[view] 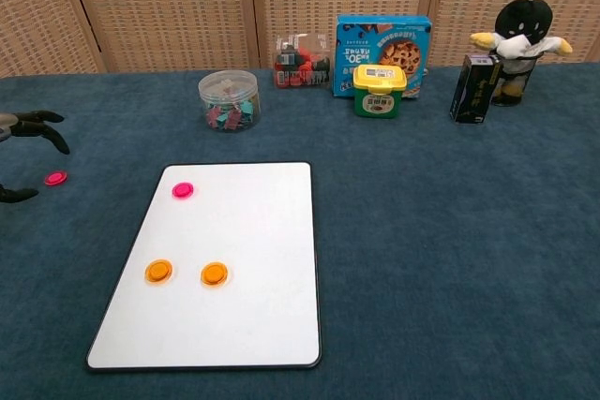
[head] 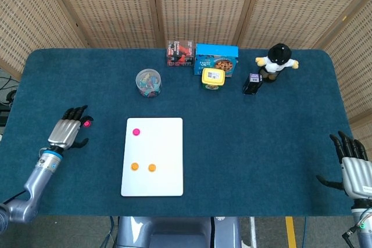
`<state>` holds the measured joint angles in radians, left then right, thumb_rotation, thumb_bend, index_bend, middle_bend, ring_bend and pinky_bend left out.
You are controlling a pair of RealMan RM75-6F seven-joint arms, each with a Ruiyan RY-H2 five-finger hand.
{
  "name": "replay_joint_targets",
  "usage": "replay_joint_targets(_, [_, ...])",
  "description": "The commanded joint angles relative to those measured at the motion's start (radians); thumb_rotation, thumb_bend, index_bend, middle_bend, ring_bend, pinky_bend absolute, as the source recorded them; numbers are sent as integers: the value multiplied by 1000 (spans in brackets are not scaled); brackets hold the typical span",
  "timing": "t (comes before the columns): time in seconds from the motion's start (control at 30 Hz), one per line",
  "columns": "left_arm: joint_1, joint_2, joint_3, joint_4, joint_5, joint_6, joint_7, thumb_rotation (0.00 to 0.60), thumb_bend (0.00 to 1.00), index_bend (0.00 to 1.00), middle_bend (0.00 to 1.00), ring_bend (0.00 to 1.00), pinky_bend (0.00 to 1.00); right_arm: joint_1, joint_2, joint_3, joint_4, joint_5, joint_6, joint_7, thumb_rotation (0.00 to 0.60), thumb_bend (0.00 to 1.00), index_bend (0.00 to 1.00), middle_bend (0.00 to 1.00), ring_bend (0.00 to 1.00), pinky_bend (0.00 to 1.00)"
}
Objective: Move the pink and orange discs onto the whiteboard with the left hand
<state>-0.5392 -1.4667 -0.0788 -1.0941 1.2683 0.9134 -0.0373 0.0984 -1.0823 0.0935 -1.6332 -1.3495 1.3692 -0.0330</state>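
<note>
Left hand (head: 68, 128), fingers spread and empty, beside a pink disc (head: 87, 123) near the counter's (head: 261, 132) left edge; one pink disc (head: 136, 132) and two orange discs (head: 143, 167) on the whiteboard (head: 160, 149); right hand (head: 351, 164) likewise spread, empty.

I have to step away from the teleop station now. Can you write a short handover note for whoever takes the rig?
Left hand: open, fingers spread over the loose pink disc on the cloth, not gripping it.
Right hand: open, idle at the table's right edge.
Done: one pink disc and two orange discs lie on the whiteboard.
Left: pick up the loose pink disc and place it on the whiteboard.
</note>
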Motion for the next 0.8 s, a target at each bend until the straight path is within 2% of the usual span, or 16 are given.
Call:
replay_joint_targets(0.03, [-19, -58, -20, 150, -34, -75, -76, 600, 355, 297, 0, 0, 0, 1, -1, 1, 0, 2, -1, -3, 600, 0, 0, 0, 0, 0])
replay_joint_targets(0.33, [-69, -131, -35, 312, -16, -150, -143, 600, 365, 363, 0, 0, 0, 5, -2, 3, -3, 9, -8, -9, 600, 0, 0, 0, 0, 0])
replay_joint_targets(0.5, [-88, -155, -38, 349, -9, -175, -149, 600, 365, 363, 0, 0, 0, 4, -2, 4, -5, 13, -7, -12, 600, 0, 0, 0, 0, 0])
replay_joint_targets(0.8, [-74, -175, -25, 384, 16, -159, -168, 600, 364, 363, 0, 0, 0, 4, 1, 3, -6, 14, -8, -9, 600, 0, 0, 0, 0, 0])
